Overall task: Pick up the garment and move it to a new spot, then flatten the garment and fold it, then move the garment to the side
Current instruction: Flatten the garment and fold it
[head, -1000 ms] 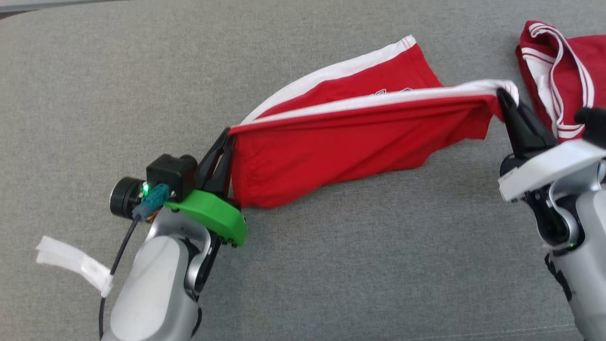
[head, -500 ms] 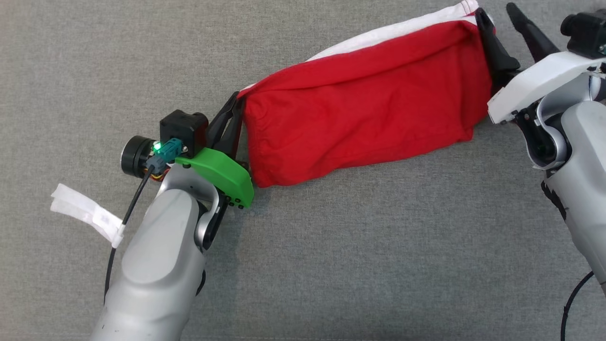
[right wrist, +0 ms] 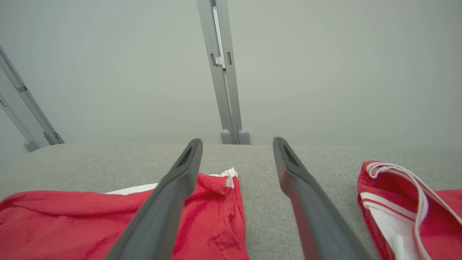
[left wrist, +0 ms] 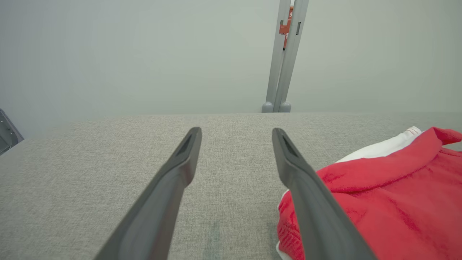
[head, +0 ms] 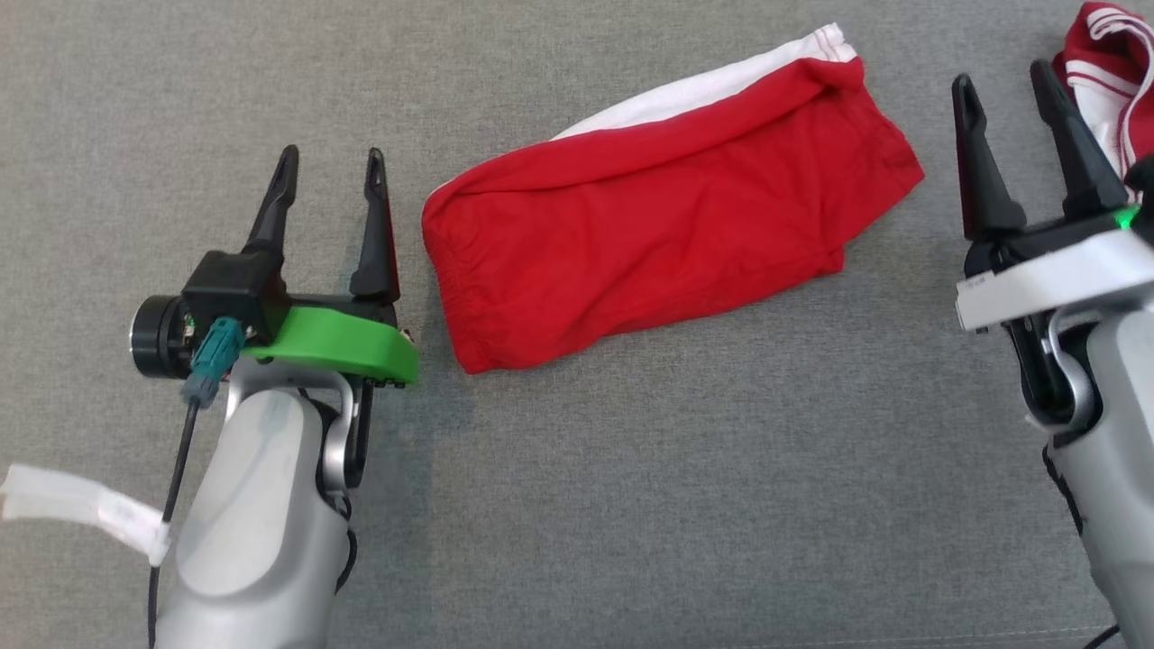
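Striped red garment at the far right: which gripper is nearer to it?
Right. The right gripper stands open just beside the striped garment; the left gripper is open far across the surface, beyond the folded red garment.

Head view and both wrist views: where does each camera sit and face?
Head view: on the head, looking down at the grey surface and red shorts; left pincer and right pincer, both open, with forearms.
Left wrist view: on the left wrist, looking along its own two fingers toward a wall; shorts at right.
Right wrist view: on the right wrist, likewise; shorts at left, a striped red garment at right.
Shared: all three see the shorts.
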`<state>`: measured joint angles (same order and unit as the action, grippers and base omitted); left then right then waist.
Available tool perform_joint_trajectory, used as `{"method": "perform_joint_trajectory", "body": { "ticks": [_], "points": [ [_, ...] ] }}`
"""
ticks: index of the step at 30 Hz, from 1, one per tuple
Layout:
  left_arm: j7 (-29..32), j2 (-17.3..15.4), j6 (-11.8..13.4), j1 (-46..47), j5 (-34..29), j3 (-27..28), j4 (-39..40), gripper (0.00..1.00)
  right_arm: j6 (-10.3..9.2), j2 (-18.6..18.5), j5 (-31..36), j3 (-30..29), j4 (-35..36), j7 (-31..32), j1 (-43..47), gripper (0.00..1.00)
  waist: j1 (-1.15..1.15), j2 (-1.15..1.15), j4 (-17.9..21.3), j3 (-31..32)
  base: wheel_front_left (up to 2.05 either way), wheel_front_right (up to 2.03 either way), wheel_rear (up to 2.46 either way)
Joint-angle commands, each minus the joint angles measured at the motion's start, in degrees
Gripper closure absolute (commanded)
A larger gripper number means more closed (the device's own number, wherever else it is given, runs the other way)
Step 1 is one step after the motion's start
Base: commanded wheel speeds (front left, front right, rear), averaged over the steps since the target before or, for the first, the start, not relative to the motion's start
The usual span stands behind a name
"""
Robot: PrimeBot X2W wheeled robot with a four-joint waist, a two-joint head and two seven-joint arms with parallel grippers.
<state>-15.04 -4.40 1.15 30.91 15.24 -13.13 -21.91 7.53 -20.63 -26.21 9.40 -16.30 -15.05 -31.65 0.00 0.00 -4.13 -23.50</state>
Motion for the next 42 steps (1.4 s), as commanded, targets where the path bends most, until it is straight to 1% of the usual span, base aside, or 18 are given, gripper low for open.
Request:
{"method": "perform_joint_trajectory", "body": {
  "ticks": [1, 3, 9, 14, 20, 34, 38, 42],
  "points": [
    [-0.10, -0.51, 0.82, -2.69, -0.79, 1.19, 2.38, 0.00, -0.10, 0.82, 1.25, -1.57, 2.31, -0.11, 2.87, 0.00, 0.00, 0.00, 1.58, 1.79, 0.00, 0.00, 0.00],
    [-0.12, -0.81, 1.47, -5.04, -1.27, 2.61, 5.35, 0.00, -0.09, 1.86, 2.27, -3.08, 5.76, -0.11, 6.53, 0.00, 0.00, 0.00, 2.18, 2.63, 0.00, 0.00, 0.00],
    [-0.07, -2.01, 1.72, -11.28, -3.11, 4.65, 10.25, 0.00, -0.10, 4.13, 4.86, -5.56, 12.95, -0.11, 15.55, 0.00, 0.00, 0.00, 4.08, 4.91, 0.00, 0.00, 0.00],
    [-0.07, -2.97, 2.06, -15.67, -4.04, 5.16, 12.79, 0.00, -0.10, 5.08, 6.60, -6.52, 15.64, -0.12, 21.63, 0.00, 0.00, 0.00, 5.74, 6.58, 0.00, 0.00, 0.00],
    [-0.08, -3.37, 2.69, -19.31, -4.45, 5.31, 14.16, 0.00, -0.09, 6.14, 7.91, -7.64, 18.23, 1.21, 25.99, 0.00, 0.00, 0.00, 6.96, 7.65, 0.00, 0.00, 0.00],
    [-0.08, -3.16, 3.05, -21.33, -3.60, 5.31, 13.57, 0.00, -0.09, 6.94, 8.53, -9.16, 21.15, 3.83, 28.51, 0.00, 0.00, 0.00, 7.30, 8.83, 0.00, 0.00, 0.00],
    [-0.08, -2.92, 2.93, -20.01, -3.85, 4.75, 14.31, 0.00, -0.09, 6.13, 7.57, -9.59, 20.04, 4.47, 26.98, 0.00, 0.00, 0.00, 6.54, 7.32, 0.00, 0.00, 0.00],
    [-0.08, -2.45, 2.57, -17.50, -4.15, 4.03, 15.46, 0.00, -0.09, 4.79, 6.56, -9.18, 17.42, 5.15, 23.47, 0.00, 0.00, 0.00, 4.82, 4.32, 0.00, 0.00, 0.00]
  ]
}}
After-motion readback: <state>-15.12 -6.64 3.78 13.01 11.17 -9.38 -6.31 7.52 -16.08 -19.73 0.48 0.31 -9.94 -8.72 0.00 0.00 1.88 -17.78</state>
